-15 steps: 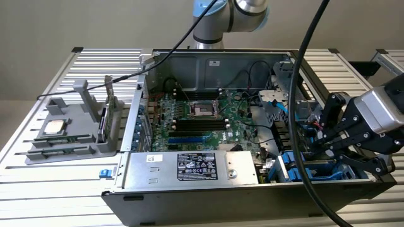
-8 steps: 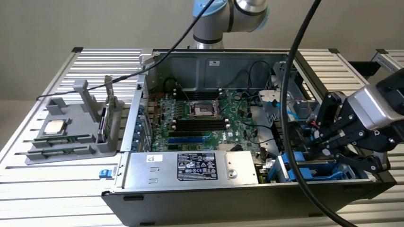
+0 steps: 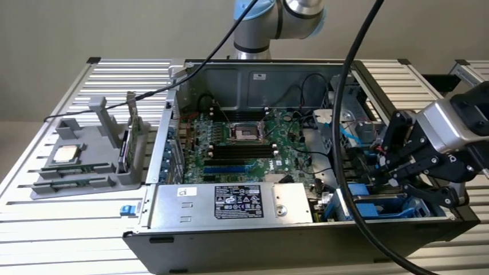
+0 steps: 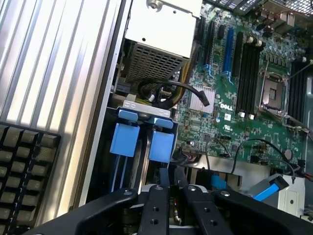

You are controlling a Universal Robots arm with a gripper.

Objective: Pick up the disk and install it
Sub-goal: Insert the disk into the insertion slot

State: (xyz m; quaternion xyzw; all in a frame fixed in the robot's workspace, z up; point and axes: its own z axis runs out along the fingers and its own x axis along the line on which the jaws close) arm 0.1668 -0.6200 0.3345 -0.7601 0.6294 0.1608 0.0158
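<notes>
Just beyond tool [image 4: 172, 177], disk [image 4: 146, 142].

Only readable bit: "DELL" in white on the green motherboard [image 4: 230, 105], near the blue slot. Black label [image 3: 237, 201] on the power supply [image 3: 229, 204] packed with white print and cert marks, too small to read. Small white sticker [image 3: 260, 75] on the case back wall [image 3: 229, 86], illegible too.

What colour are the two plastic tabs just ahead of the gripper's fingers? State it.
Blue; the two plastic tabs show best in the wrist view.
</notes>
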